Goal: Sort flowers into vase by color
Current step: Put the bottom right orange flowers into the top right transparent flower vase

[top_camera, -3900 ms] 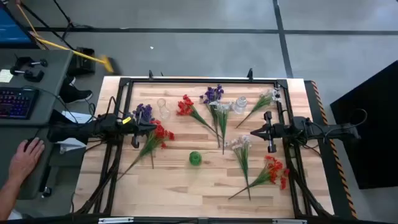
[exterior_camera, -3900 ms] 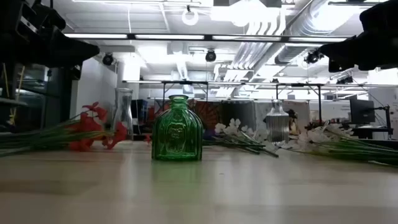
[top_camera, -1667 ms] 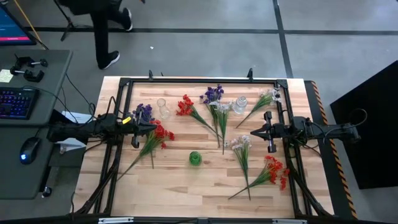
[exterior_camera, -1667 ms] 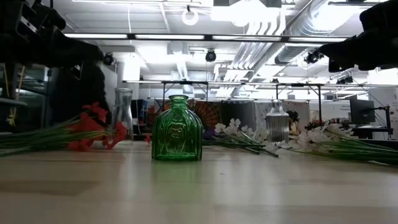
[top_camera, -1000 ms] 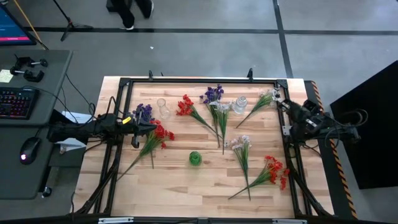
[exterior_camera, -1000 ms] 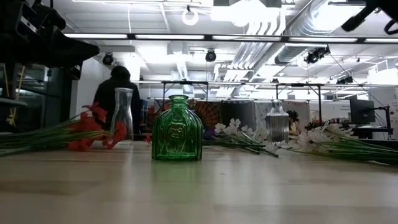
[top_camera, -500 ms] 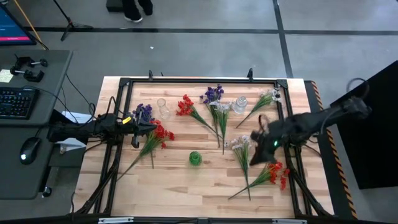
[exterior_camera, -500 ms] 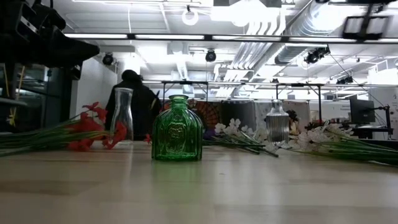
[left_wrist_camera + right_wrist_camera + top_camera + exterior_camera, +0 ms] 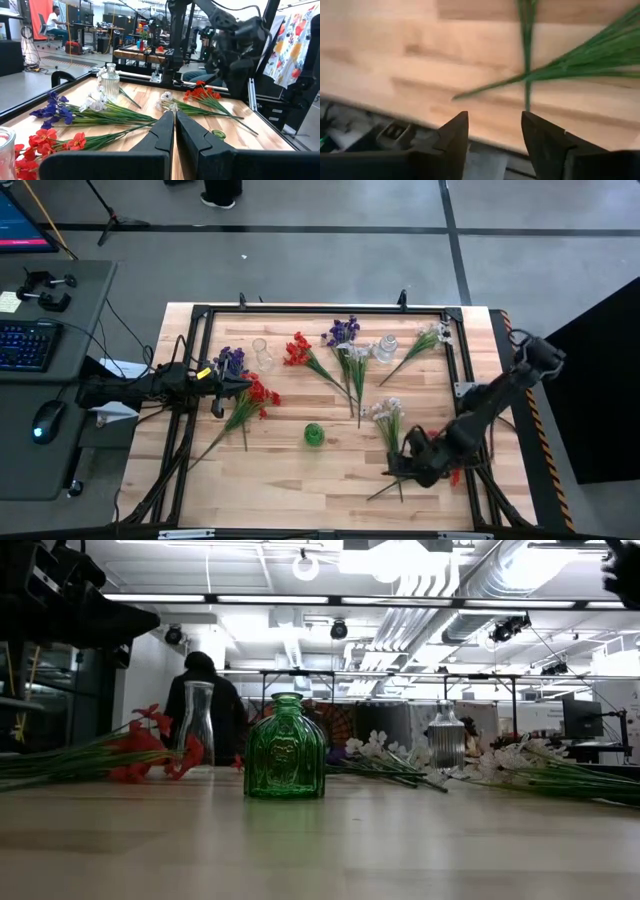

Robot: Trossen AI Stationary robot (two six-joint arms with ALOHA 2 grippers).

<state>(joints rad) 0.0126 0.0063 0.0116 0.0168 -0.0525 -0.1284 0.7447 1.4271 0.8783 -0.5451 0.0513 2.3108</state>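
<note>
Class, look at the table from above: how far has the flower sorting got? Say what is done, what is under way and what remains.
Done: nothing; the green vase and both clear vases stand empty.
Under way: the right claw, open, sits low over the crossed stems of the white spray and the red spray, gripping nothing.
Left: every spray lies on the table. The left claw waits shut at the left side.

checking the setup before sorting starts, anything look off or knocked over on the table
Nothing stands out. The green vase and both clear vases stand upright, and the flowers lie loose on the table, none in a vase yet.
</note>
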